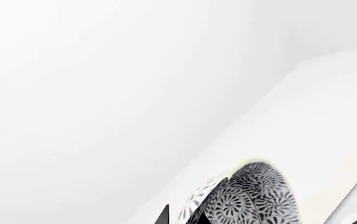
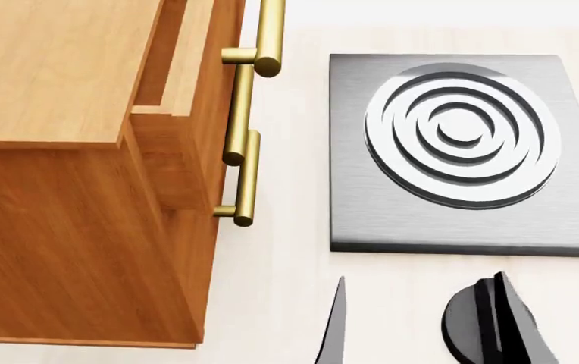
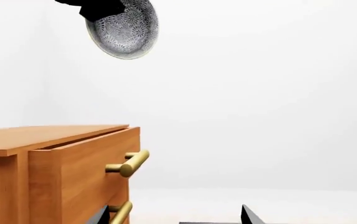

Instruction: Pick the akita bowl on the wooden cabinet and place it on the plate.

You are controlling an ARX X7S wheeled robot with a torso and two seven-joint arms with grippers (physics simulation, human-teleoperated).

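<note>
**Patterned bowl held aloft above the cabinet**

The left claw (image 3: pixel 100 7) is seen in the right wrist view as a dark shape clamped on the rim of the akita bowl (image 3: pixel 127 31), a small round white ceramic bowl covered in a dense dark floral pattern. The bowl is tilted nearly on edge and is held high in the air, well above the flat top of the wooden cabinet (image 3: pixel 53 158), a tall orange-brown wood drawer cabinet with brass bar handles (image 3: pixel 128 163). In the left wrist view the same bowl (image 1: pixel 253 196) is shown close up against a plain white background, with a dark fingertip (image 1: pixel 163 215) beside its rim.

The right claw (image 2: pixel 411 322) is visible in the head view as two dark fingers set apart with nothing between them, low over the pale desk (image 2: pixel 280 303), in front of the cabinet's drawer side. Its top drawer (image 2: pixel 183 91) stands slightly pulled out. Beyond the right claw, beside the cabinet, a flat grey square stove (image 2: pixel 370 212) with a ringed round burner (image 2: pixel 461 133) lies on the desk.
</note>
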